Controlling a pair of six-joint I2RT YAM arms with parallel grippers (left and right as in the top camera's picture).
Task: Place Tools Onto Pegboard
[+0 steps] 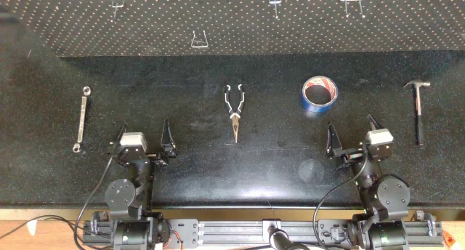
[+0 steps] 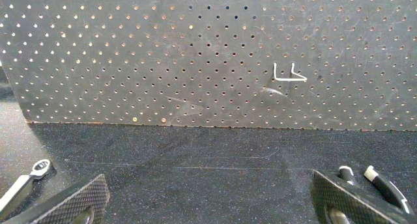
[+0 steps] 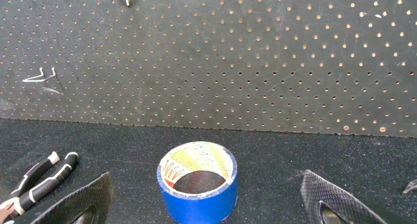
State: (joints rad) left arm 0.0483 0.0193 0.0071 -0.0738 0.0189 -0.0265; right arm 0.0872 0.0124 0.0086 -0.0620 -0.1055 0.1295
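Observation:
A silver wrench [image 1: 81, 119] [image 2: 26, 182] lies at the table's left. Needle-nose pliers [image 1: 234, 108] [image 2: 374, 183] [image 3: 40, 178] with black-and-white handles lie in the middle. A roll of blue tape [image 1: 320, 94] [image 3: 197, 182] stands right of them, and a hammer [image 1: 417, 108] lies at the far right. The pegboard [image 1: 232, 17] [image 2: 208, 55] [image 3: 208, 55] rises behind the table with metal hooks [image 1: 200, 41] [image 2: 288, 74] on it. My left gripper [image 1: 144, 139] [image 2: 208, 208] rests open near the front, between wrench and pliers. My right gripper [image 1: 352, 135] [image 3: 208, 208] is open, just in front of the tape.
More hooks [image 1: 275, 4] [image 1: 352, 3] [image 1: 118, 9] sit along the pegboard's top. The black table [image 1: 232, 170] has bare room between the tools and in front of the grippers.

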